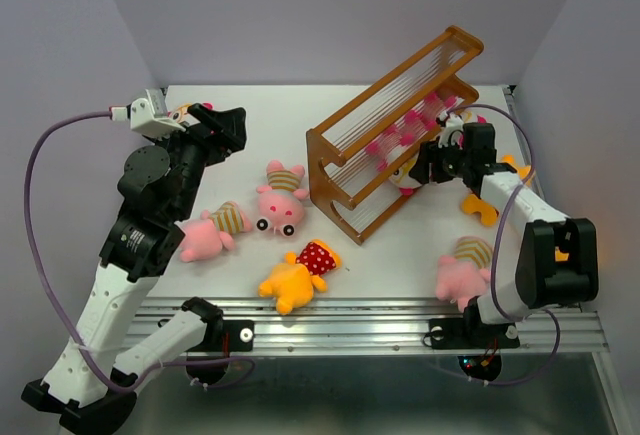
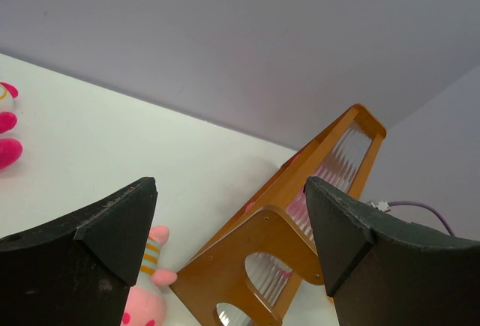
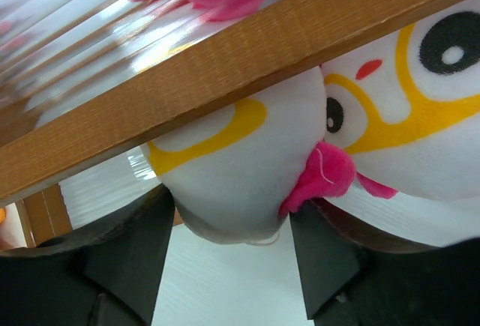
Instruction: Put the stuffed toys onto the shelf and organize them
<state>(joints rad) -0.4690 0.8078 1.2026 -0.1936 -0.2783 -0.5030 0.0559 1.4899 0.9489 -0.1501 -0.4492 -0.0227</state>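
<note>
Nearest, by the right arm's base, a striped toy point(image 1: 462, 267) lies on the table point(image 1: 400, 255). Left of it, a yellow toy point(image 1: 297, 275) in a red dotted dress lies alone. A little farther back, a second striped toy point(image 1: 212, 230) lies against the left arm, and a big-eyed pink toy point(image 1: 280, 203) lies face up between it and the shelf's near end. The shelf point(image 1: 345, 170) point(image 2: 262, 228) stands slantwise across the middle of the table, its far end toward the back right corner, and pink toy parts show through its rods. At its right side the right claw point(image 1: 425, 167) point(image 3: 229, 213) is opening around a white toy point(image 1: 405, 177) point(image 3: 232, 168) with yellow glasses. In the wrist view the toy's face bulges between the fingers point(image 3: 127, 258) and presses up against a wooden shelf rail. Just right of that arm an orange toy point(image 1: 488, 203) lies partly hidden. Farthest, at the back left, the left claw point(image 1: 228, 120) point(image 2: 230, 191) hangs above the table, released, its fingers wide apart with nothing between them, facing the shelf. A pink-eared toy point(image 1: 182, 112) peeks out beside its wrist.
</note>
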